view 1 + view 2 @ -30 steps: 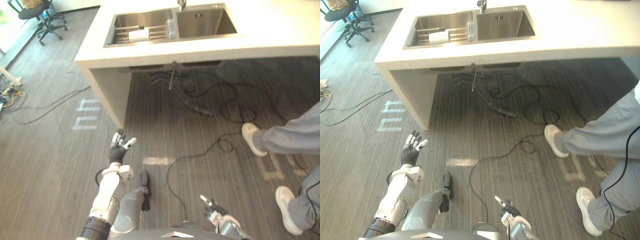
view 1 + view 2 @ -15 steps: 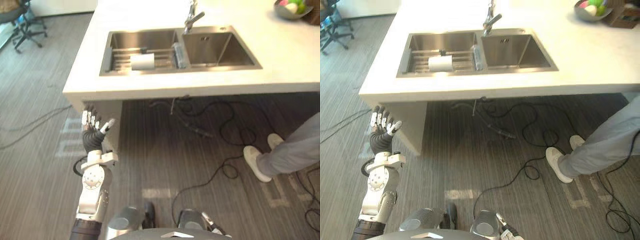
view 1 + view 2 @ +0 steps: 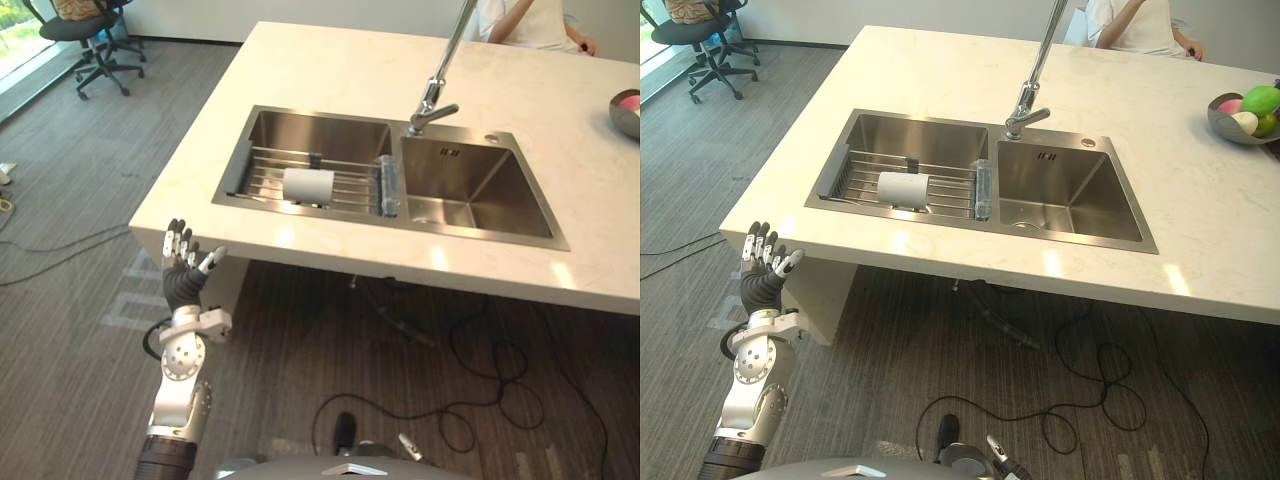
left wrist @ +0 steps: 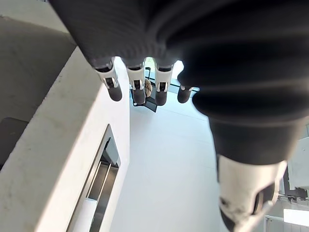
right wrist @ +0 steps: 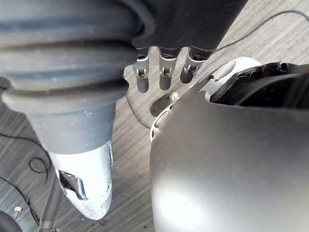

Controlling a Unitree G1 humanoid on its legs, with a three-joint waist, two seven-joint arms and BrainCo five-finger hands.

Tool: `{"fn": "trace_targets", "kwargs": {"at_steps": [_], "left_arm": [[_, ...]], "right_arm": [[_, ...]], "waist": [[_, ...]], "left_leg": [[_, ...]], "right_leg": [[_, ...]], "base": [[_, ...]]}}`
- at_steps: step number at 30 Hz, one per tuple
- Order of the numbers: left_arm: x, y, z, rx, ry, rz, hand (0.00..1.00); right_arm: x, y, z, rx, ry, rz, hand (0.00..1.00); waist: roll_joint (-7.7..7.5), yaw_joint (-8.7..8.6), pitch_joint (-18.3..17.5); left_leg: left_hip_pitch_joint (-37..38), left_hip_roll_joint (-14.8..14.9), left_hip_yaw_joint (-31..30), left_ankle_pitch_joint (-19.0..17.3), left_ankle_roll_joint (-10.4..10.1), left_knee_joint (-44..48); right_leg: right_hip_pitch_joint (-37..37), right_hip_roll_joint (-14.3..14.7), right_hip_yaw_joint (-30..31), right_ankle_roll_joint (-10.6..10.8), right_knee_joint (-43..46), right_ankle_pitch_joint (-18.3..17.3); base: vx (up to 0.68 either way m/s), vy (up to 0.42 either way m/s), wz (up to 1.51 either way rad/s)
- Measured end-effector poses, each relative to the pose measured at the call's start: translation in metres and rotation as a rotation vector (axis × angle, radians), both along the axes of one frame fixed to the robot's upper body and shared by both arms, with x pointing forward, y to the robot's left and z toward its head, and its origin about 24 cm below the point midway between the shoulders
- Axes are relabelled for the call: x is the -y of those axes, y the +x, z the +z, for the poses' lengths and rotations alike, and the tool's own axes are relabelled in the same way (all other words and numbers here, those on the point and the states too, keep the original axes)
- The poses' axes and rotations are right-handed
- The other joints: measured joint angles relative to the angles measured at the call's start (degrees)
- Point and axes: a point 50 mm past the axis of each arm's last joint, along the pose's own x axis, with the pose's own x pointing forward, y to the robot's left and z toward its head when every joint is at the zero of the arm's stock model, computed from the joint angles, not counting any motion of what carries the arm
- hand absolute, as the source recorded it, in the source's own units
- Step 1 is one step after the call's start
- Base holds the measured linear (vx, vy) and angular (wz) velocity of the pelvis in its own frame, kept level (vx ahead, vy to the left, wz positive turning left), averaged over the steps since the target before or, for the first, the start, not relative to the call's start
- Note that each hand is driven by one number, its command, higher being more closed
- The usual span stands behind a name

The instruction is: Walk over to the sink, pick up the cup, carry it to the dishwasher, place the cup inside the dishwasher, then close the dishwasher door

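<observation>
The floor (image 3: 900, 350) is grey planking with a fine straight grain, and black cords loop across it under the table (image 3: 940, 70). The table is a broad island with a pale, smooth, faintly veined stone top and thick square edges. A black wheeled chair (image 3: 700, 40) stands well off by its far left corner. A person (image 3: 1135, 25) in a white top sits at the far edge.

Set into the top is a brushed-steel sink (image 3: 1065, 195) with two rectangular basins. A tall steel tap (image 3: 1025, 95) rises behind the divider. A wire rack (image 3: 950, 190) spans the left basin. A metal bowl (image 3: 1230, 125) of fruit sits at the right edge.

The cup (image 3: 903, 187), a plain white cylinder, lies on its side on the rack.

The left hand (image 3: 762, 275) is raised by the near left corner, fingers straight, spread and empty. The right hand (image 5: 165, 72) hangs low, fingers loose and holding nothing.
</observation>
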Motion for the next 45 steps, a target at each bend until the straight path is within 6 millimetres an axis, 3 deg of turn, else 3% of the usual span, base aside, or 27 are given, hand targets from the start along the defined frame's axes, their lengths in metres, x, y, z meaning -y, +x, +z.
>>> {"fn": "trace_targets", "kwargs": {"at_steps": [5,10,11,12,14,15,16,17,18,19,20,21,23,25,28,29,30,32,33,35,37,42,44,45], "left_arm": [[0.005,0.004,-0.003,-0.044,-0.028,-0.060,0.00],[0.032,0.013,0.003,-0.073,-0.087,-0.266,0.00],[0.039,0.014,0.007,-0.066,-0.092,-0.313,0.00],[0.049,0.015,0.011,-0.046,-0.092,-0.374,0.00],[0.063,0.018,0.019,-0.012,-0.097,-0.436,0.00],[0.065,0.019,0.020,-0.007,-0.119,-0.426,0.00],[0.062,0.020,0.021,-0.007,-0.121,-0.401,0.00],[0.056,0.020,0.021,-0.011,-0.130,-0.365,0.00],[0.053,0.019,0.023,0.000,-0.150,-0.338,0.00],[0.047,0.017,0.026,0.013,-0.166,-0.307,0.00],[0.041,0.014,0.026,0.021,-0.172,-0.283,0.00],[0.036,0.013,0.028,0.040,-0.159,-0.275,0.00],[0.034,0.013,0.030,0.063,-0.145,-0.277,0.00],[0.033,0.013,0.033,0.079,-0.128,-0.271,0.00],[0.031,0.011,0.046,0.132,-0.108,-0.256,0.00],[0.031,0.011,0.048,0.139,-0.095,-0.252,0.00],[0.031,0.010,0.051,0.151,-0.095,-0.254,0.00],[0.031,0.011,0.051,0.153,-0.083,-0.261,0.00],[0.030,0.012,0.053,0.162,-0.069,-0.269,0.00],[0.029,0.012,0.054,0.162,-0.051,-0.276,0.00],[0.027,0.012,0.053,0.157,-0.043,-0.276,0.00],[0.032,0.012,0.054,0.167,-0.029,-0.321,0.00],[0.035,0.013,0.056,0.177,-0.025,-0.341,0.00],[0.036,0.014,0.058,0.185,-0.024,-0.346,0.00]], "right_arm": [[-0.001,0.002,0.000,0.019,-0.017,-0.003,0.00],[-0.005,0.004,0.001,0.042,-0.048,-0.042,0.00],[-0.003,0.003,0.001,0.048,-0.065,-0.058,0.00],[-0.004,0.004,0.001,0.053,-0.079,-0.082,0.00],[0.000,-0.002,0.001,0.029,-0.098,-0.109,0.00],[0.005,-0.005,0.002,0.020,-0.115,-0.110,0.00],[0.005,-0.005,0.003,0.018,-0.122,-0.105,0.00],[0.004,-0.007,0.003,0.012,-0.123,-0.105,0.00],[0.007,-0.008,0.003,0.010,-0.131,-0.098,0.00],[0.011,-0.011,0.004,0.002,-0.142,-0.083,0.00],[0.014,-0.014,0.004,-0.008,-0.147,-0.079,0.00],[0.015,-0.010,0.005,-0.003,-0.145,-0.071,0.00],[0.015,-0.008,0.004,-0.003,-0.137,-0.070,0.00],[0.013,-0.005,0.004,-0.001,-0.142,-0.041,0.00],[0.016,-0.003,0.005,0.006,-0.147,-0.050,0.00],[0.022,-0.003,0.006,0.010,-0.157,-0.076,0.00],[0.029,-0.005,0.008,0.006,-0.167,-0.097,0.00],[0.027,-0.004,0.006,0.000,-0.154,-0.098,0.00],[0.019,0.001,0.005,0.017,-0.126,-0.096,0.00],[0.006,0.006,0.002,0.028,-0.090,-0.099,0.00],[0.007,0.002,0.001,0.014,-0.089,-0.106,0.00],[0.014,-0.003,0.002,0.015,-0.118,-0.146,0.00],[0.019,-0.007,0.002,0.004,-0.151,-0.168,0.00],[0.021,-0.009,0.002,-0.007,-0.164,-0.173,0.00]], "waist": [[0.32,-1.22,0.1],[0.20,-2.67,-0.2],[0.20,-2.87,-0.5],[0.23,-3.48,-1.0],[1.18,-4.05,-1.6],[2.62,-4.03,-2.2],[2.62,-3.53,-1.8],[2.81,-3.31,-1.1],[2.54,-2.86,-0.7],[3.31,-2.04,0.1],[3.67,-1.30,0.1],[4.46,-0.87,0.2],[4.21,-0.98,0.2],[3.22,-0.77,0.4],[1.52,-0.22,0.9],[1.76,-0.28,0.8],[3.02,-0.34,0.3],[2.67,-0.80,-0.6],[2.17,-0.72,-0.8],[0.86,-0.72,-0.2],[0.17,-0.49,-0.4],[0.32,-1.66,-0.6],[0.46,-1.93,-0.6],[0.38,-2.21,-0.5]], "left_leg": [[3.1,0.4,2.5,0.2,0.0,-1.4],[3.8,0.3,2.4,1.5,-0.2,-3.9],[3.7,1.1,3.7,0.2,-0.2,-5.0],[3.6,3.4,10.2,-1.1,-1.2,-5.7],[2.0,5.5,12.4,-1.2,-1.4,-3.9],[1.1,7.8,13.8,-0.4,-3.9,-1.0],[-1.4,8.5,14.1,-1.5,-4.7,8.8],[-9.2,10.7,14.6,-0.4,-3.4,27.0],[-14.0,12.8,13.5,4.7,-2.4,38.8],[-16.9,14.0,12.1,11.7,-3.3,46.7],[-18.7,14.5,10.7,15.4,-4.4,51.3],[-19.7,14.5,10.4,11.4,-3.1,51.6],[-20.2,13.7,12.1,5.9,-2.5,43.5],[-19.6,12.4,13.8,4.5,-2.6,31.6],[-17.9,9.3,13.4,6.5,-4.6,18.2],[-16.3,8.1,13.4,11.0,-5.0,12.6],[-14.7,7.9,13.1,19.7,-4.0,7.9],[-10.8,6.6,12.5,15.0,-4.2,3.0],[-8.8,5.2,12.0,14.6,-4.1,-0.9],[-6.7,3.4,12.2,14.4,-3.3,-4.5],[-5.7,1.9,12.7,13.9,-2.4,-5.3],[-3.6,-0.5,12.1,11.5,-1.0,-6.0],[-3.0,-1.1,11.1,11.4,-0.8,-6.7],[-1.8,-1.6,10.2,11.3,-0.7,-7.0]], "right_leg": [[1.6,0.4,1.4,0.0,0.2,0.0],[1.7,-0.1,0.0,-0.1,0.2,-0.3],[1.5,-0.2,-0.2,0.1,0.4,-0.5],[1.0,-0.6,-1.5,0.1,1.4,-1.2],[-1.0,-0.8,-3.2,0.0,5.6,-5.2],[-1.8,0.4,-3.5,0.0,8.9,-7.8],[-1.4,0.2,-3.3,-0.6,11.1,-9.8],[-0.8,-0.2,-3.5,-0.9,13.1,-11.9],[1.0,0.2,-3.3,-1.5,13.6,-12.9],[3.4,0.5,-2.4,-2.2,13.5,-13.8],[5.2,0.7,-1.4,-2.4,13.0,-14.5],[7.2,0.7,-0.8,-2.5,12.3,-15.1],[8.6,0.2,0.1,-2.6,10.4,-15.0],[9.4,-0.6,1.1,-2.5,8.7,-14.9],[10.5,-3.5,3.1,-0.2,8.9,-15.1],[10.8,-4.4,3.4,0.9,9.3,-15.7],[11.3,-4.2,4.1,2.8,9.6,-16.9],[11.7,-5.3,4.5,4.2,9.8,-18.0],[11.5,-6.5,4.7,5.1,9.9,-18.5],[11.6,-7.8,4.7,5.7,10.2,-18.9],[11.6,-9.2,4.5,5.9,11.3,-19.0],[10.7,-12.1,2.8,6.1,18.0,-19.7],[6.0,-13.5,3.0,5.4,28.8,-19.8],[2.2,-14.9,3.3,3.6,37.8,-18.7]], "base": [[-0.01,0.014,-0.18],[-0.03,0.014,0.08],[-0.01,-0.030,0.43],[0.02,-0.046,0.64],[0.06,-0.081,0.57],[0.15,-0.091,0.25],[0.14,-0.069,0.18],[0.15,-0.122,0.11],[0.12,-0.152,-0.09],[0.15,-0.141,-0.38],[0.22,-0.061,-0.54],[0.26,-0.036,-0.47],[0.27,-0.046,-0.35],[0.23,0.003,-0.32],[0.32,0.091,-0.34],[0.27,0.168,-0.33],[0.28,0.195,-0.28],[0.27,0.230,-0.12],[0.23,0.203,-0.01],[0.14,0.152,0.00],[0.09,0.139,-0.05],[0.04,0.113,0.04],[0.00,0.089,0.11],[0.03,0.078,0.15]]}}
